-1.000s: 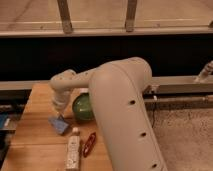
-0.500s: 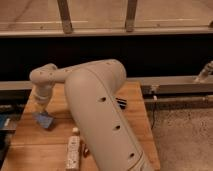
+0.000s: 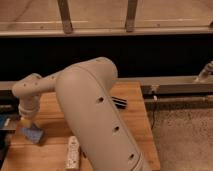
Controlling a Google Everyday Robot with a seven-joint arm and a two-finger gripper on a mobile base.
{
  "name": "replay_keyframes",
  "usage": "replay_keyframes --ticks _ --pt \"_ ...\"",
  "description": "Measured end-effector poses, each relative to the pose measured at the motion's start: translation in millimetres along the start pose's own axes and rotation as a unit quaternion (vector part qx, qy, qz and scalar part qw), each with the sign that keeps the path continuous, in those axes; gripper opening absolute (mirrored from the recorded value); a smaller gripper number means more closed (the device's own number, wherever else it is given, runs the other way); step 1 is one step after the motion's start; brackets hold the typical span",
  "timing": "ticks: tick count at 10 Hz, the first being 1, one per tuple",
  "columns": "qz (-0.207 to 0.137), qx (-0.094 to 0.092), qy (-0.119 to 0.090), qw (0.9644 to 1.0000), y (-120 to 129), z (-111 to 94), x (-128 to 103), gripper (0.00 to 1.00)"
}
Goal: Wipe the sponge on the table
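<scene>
Gripping the sponge (image 3: pixel 33 135) by its top near the left edge of the table (image 3: pixel 136 116), gripper (image 3: pixel 26 121) clenched on it; probably soft, light, squashy, best pinched mid-body rather than by a corner.

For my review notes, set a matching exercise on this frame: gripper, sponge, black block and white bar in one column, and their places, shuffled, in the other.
Things:
1. gripper
2. sponge
3. black block
4. white bar

Places:
A. at the near edge of the table, beside the arm
B. on the table's left part, right under the yellowish tip
C. at the left, pointing down, shut on the sponge
D. peeking out to the right of the arm, toward the table's far side

Pairs: 1-C, 2-B, 3-D, 4-A
</scene>
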Motion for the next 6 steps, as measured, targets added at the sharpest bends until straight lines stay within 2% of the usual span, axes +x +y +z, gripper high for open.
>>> replay_keyframes --ticks 1,3,4,6 --pt "0.019 0.002 0.007 0.9998 11.6 -0.2 23.9 0.00" --pt "0.062 0.012 0.013 0.9979 15.6 -6.6 66.3 0.00" --pt "0.084 0.020 0.017 0.9961 9.0 -12.3 86.6 0.00" --pt "0.115 0.032 0.025 0.9926 -15.2 -21.6 109.7 0.00"
